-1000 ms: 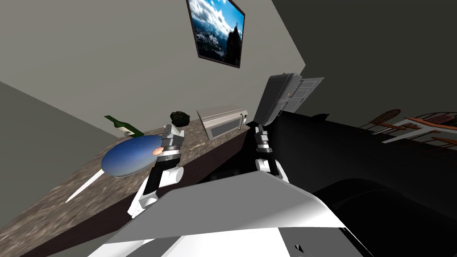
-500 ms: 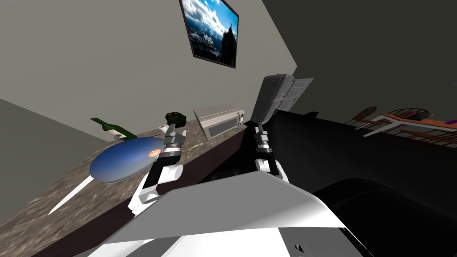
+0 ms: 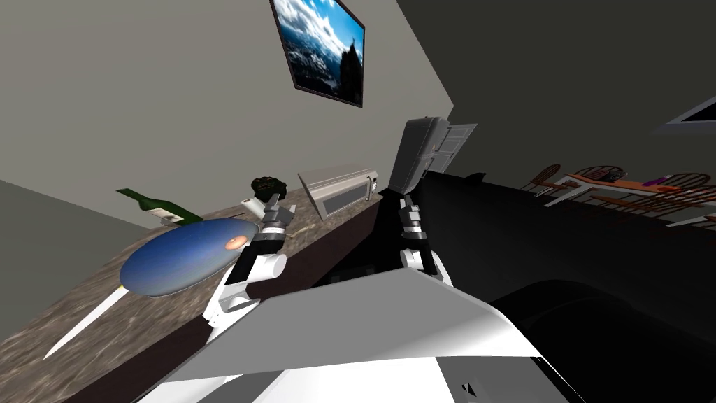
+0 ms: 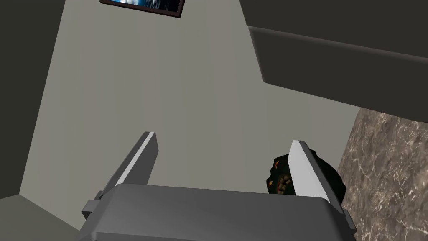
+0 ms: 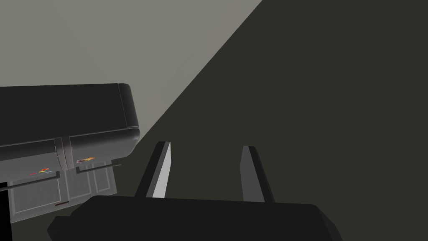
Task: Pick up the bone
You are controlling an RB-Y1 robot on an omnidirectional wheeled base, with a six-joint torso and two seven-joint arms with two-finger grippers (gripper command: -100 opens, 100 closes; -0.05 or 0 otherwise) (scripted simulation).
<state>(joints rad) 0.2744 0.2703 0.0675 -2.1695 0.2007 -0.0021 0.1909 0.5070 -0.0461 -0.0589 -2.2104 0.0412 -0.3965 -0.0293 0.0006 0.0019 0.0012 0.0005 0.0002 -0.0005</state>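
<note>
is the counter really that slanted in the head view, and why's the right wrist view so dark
Head view: the slant is the camera's roll, shared by the counter and the framed picture; the black area past the counter's end is dark floor. Right wrist view: dim, a shaded wall behind the right gripper, one of its fingers catching light.
</note>
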